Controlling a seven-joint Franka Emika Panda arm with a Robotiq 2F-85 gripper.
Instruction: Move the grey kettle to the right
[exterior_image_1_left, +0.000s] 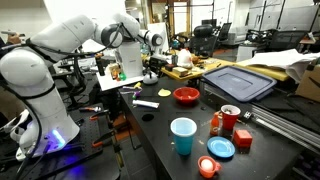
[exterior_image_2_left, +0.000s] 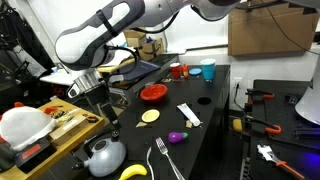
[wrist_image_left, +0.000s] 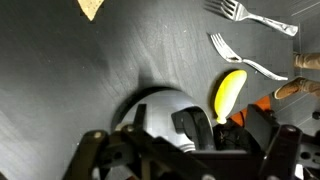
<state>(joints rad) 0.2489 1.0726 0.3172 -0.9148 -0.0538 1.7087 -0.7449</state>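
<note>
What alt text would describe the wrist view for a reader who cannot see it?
The open black robot gripper hangs over a squat matte grey metal kettle with a dark handle, on a dark table. A yellow banana lies beside the kettle, and two silver metal forks lie farther off.

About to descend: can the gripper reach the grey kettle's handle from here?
Probably yes: the gripper hangs above the grey kettle, jaws open, with nothing between them; the banana lies close beside the kettle.
</note>
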